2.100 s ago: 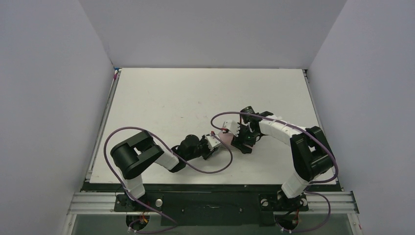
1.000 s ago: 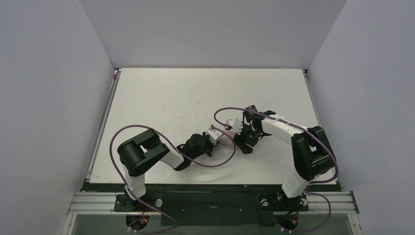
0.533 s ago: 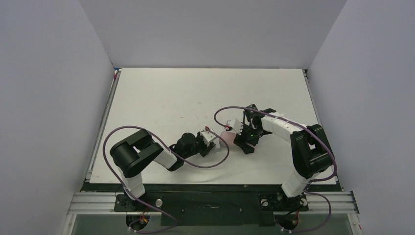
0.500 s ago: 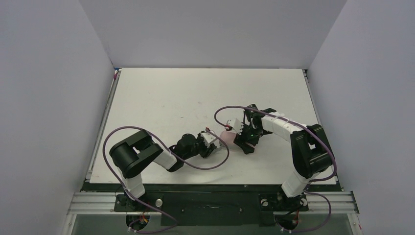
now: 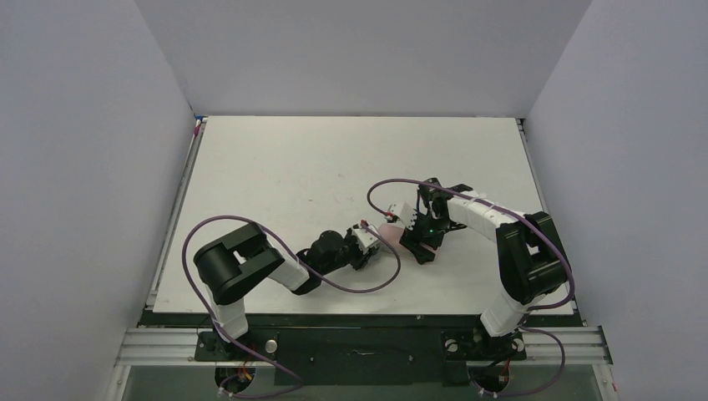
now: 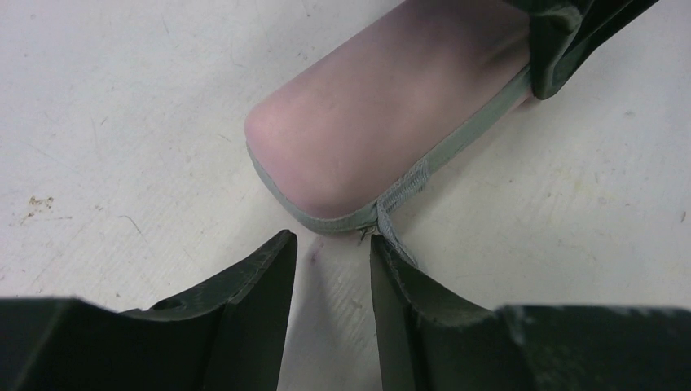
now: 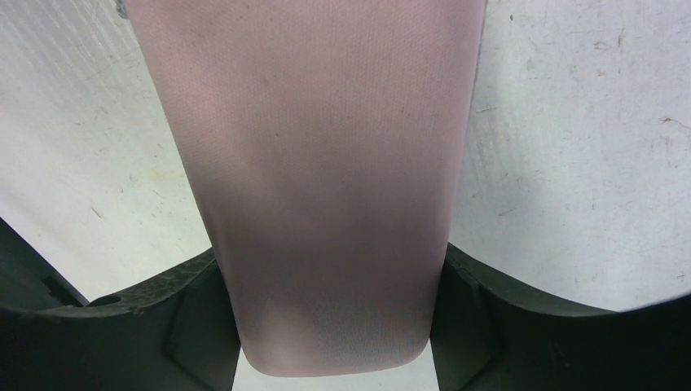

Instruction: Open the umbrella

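The umbrella is hidden; only its closed pink case (image 5: 389, 230) shows, lying on the white table. My right gripper (image 5: 416, 237) is shut on the case, one finger on each long side in the right wrist view (image 7: 330, 254), where the case (image 7: 318, 147) fills the middle. In the left wrist view the rounded end of the case (image 6: 375, 122) has a grey zipper band and a pull tab (image 6: 397, 243). My left gripper (image 6: 330, 238) is open a little and empty, its tips just short of that end. The tab lies against the right finger.
The white table (image 5: 292, 167) has grey walls on three sides. Purple cables (image 5: 380, 276) loop from both wrists over the table near the case. One finger (image 6: 562, 41) of the right gripper shows at the far end of the case in the left wrist view.
My left gripper drew back to the left, then came right again toward the end of the case. The right gripper has kept its hold on the case, barely moving.
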Tool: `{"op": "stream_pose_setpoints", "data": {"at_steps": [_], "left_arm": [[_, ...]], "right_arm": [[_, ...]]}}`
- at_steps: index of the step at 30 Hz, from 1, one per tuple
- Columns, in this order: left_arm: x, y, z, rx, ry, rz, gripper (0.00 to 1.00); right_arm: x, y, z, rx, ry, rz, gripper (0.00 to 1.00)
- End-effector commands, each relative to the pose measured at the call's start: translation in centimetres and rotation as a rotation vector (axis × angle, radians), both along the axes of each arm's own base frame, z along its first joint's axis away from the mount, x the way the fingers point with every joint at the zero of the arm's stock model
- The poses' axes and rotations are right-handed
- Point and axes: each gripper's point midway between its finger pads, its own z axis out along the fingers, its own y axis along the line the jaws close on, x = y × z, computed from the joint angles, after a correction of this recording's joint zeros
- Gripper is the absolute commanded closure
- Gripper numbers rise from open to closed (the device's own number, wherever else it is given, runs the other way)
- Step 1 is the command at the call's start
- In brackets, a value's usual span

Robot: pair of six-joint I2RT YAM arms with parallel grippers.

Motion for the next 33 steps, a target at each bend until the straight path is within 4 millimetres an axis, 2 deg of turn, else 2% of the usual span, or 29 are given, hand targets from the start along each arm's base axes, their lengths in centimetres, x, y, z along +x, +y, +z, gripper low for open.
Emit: {"op": "stream_pose_setpoints", "data": {"at_steps": [1, 8, 11, 17, 19, 23, 33], "left_arm": [[0.7, -2.2, 2.7, -0.075, -0.079, -0.005, 0.65], [0.4, -3.4, 2.9, -0.092, -0.076, -0.005, 0.63], [1.4, -3.2, 2.7, -0.086, -0.073, 0.063, 0.64], [2.4, -3.3, 2.7, -0.090, -0.075, 0.112, 0.72], [2.6, -3.4, 2.9, -0.097, -0.076, 0.115, 0.79], [2.8, -3.2, 3.4, -0.100, -0.094, 0.128, 1.00], [3.8, -1.1, 3.1, -0.106, -0.072, 0.174, 1.00]], "right_arm": [[-3.9, -1.2, -1.2, -0.040, 0.162, -0.005, 0.98], [-4.2, -0.9, -1.1, -0.033, 0.172, -0.016, 0.98], [-4.3, -0.8, -1.0, -0.030, 0.172, -0.008, 0.99], [-4.5, -0.4, -0.9, -0.021, 0.183, 0.006, 1.00], [-4.6, -0.4, -0.9, -0.024, 0.196, 0.009, 1.00], [-4.8, -0.3, -0.7, -0.021, 0.211, 0.012, 1.00], [-5.3, -1.2, -0.8, -0.045, 0.212, 0.040, 1.00]]}}
